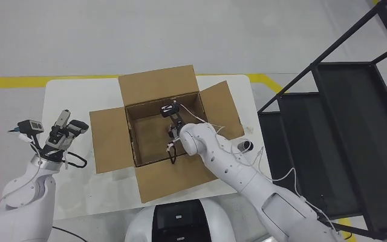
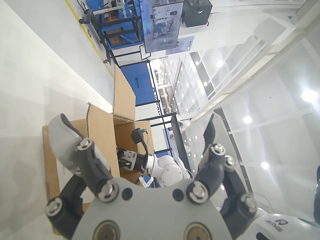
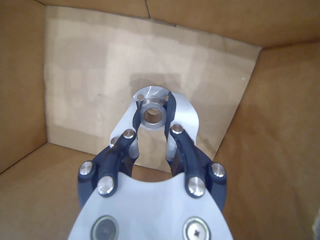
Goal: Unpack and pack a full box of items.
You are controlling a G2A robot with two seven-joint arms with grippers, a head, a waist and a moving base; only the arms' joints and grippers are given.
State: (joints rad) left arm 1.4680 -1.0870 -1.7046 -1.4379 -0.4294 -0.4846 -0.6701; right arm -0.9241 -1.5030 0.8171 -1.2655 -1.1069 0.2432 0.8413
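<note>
The shiny metal part (image 3: 150, 120) is down inside the cardboard box (image 1: 158, 85), close to the box floor and near its middle. I cannot tell if it rests on the floor or hangs just over it. It is a short tube with a wide flat ring at its bottom end. Its hole points up at a slant, back along the arm.

The right end effector (image 3: 154, 109) comes at it from above and squeezes the tube from two sides, so it is closed tight on the metal part. The right arm is much the nearer one.

I think the next move is either straight up and out, or a let-go right here. There is bare box floor all around the part. The four walls stand well apart from the fingers (image 3: 172, 106). The flaps (image 1: 221, 109) are folded out, so the way up is open.

The left end effector (image 1: 71, 121) hangs over the white bench (image 1: 72, 91), beside the left side of the box. It is wide open and holds nothing.
</note>
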